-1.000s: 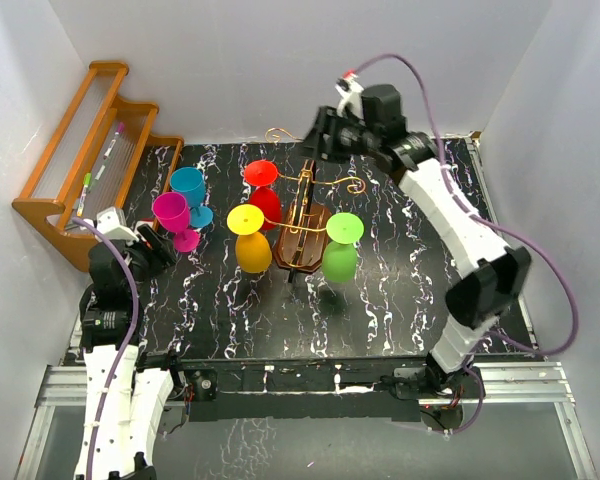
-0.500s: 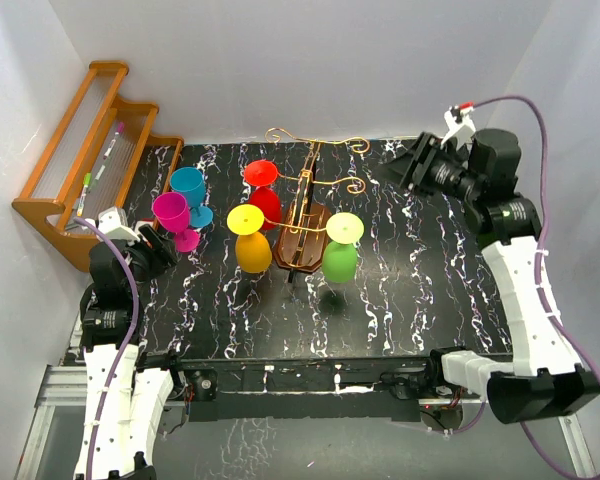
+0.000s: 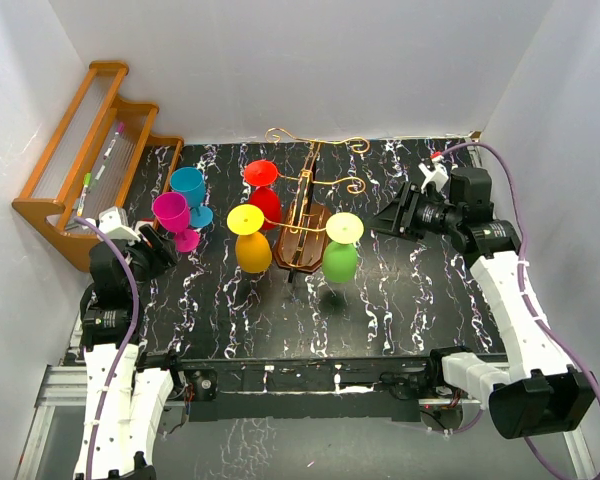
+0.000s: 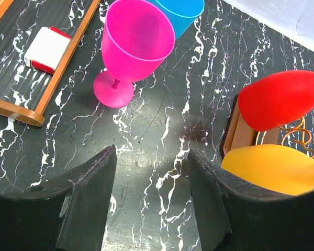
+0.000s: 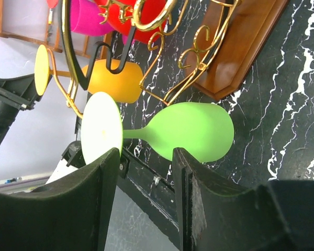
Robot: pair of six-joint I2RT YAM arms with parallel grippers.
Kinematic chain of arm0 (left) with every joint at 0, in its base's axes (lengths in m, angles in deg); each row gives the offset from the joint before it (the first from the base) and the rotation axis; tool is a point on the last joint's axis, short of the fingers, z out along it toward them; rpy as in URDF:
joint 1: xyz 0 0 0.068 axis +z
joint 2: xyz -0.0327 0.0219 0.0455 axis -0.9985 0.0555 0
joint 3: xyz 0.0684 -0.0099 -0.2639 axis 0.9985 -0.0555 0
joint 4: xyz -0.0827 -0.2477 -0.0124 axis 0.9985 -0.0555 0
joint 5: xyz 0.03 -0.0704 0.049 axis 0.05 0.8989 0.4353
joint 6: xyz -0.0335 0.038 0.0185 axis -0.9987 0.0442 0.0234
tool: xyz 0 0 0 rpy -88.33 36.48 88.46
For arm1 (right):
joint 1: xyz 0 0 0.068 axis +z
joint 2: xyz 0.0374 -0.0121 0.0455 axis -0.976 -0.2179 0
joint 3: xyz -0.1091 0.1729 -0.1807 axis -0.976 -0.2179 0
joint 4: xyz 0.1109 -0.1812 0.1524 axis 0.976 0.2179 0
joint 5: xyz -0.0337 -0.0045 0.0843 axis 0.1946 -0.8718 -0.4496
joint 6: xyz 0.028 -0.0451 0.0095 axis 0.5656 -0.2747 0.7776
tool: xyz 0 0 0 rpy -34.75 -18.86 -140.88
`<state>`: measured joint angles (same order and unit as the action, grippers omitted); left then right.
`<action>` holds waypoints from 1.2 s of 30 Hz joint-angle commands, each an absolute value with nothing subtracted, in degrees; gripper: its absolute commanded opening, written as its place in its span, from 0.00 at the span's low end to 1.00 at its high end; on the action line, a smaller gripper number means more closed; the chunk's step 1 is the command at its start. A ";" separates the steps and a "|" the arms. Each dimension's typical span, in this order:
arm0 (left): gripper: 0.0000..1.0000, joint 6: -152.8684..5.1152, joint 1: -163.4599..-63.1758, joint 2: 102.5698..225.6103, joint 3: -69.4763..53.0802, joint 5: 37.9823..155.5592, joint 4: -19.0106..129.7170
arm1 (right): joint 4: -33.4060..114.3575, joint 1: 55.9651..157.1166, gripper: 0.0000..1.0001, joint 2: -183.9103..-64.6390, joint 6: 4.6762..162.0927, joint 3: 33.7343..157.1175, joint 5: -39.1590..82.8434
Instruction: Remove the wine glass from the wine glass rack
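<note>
The wine glass rack, a dark brown oval base with gold wire arms, stands mid-table. A red glass, a yellow glass and a green glass hang from it upside down. My right gripper is open, empty and level with the green glass, a little to its right. In the right wrist view the green glass lies just beyond the open gripper. My left gripper is open and empty near a magenta glass that stands on the table.
A blue glass stands behind the magenta one. An orange-brown stepped shelf with pens sits at the far left. White walls close in the table on three sides. The left wrist view shows the magenta glass ahead and the rack's base to the right.
My right arm has swung from behind the rack round to its right side and come down level with the green glass. The left arm and the glasses have not moved.
</note>
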<state>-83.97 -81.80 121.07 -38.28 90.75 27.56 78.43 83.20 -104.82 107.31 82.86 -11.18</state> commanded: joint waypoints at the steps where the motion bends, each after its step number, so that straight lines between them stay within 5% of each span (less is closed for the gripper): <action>1: 0.54 -83.83 -82.02 120.98 -38.59 91.45 28.29 | 73.76 83.19 0.47 -102.10 107.03 83.51 -13.44; 36: 0.54 -84.01 -82.03 121.29 -38.96 91.85 28.61 | 67.47 87.99 0.46 -107.93 108.19 83.46 -16.68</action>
<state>-83.99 -81.87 121.26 -38.50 91.12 27.53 71.21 85.91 -107.62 108.21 82.69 -17.87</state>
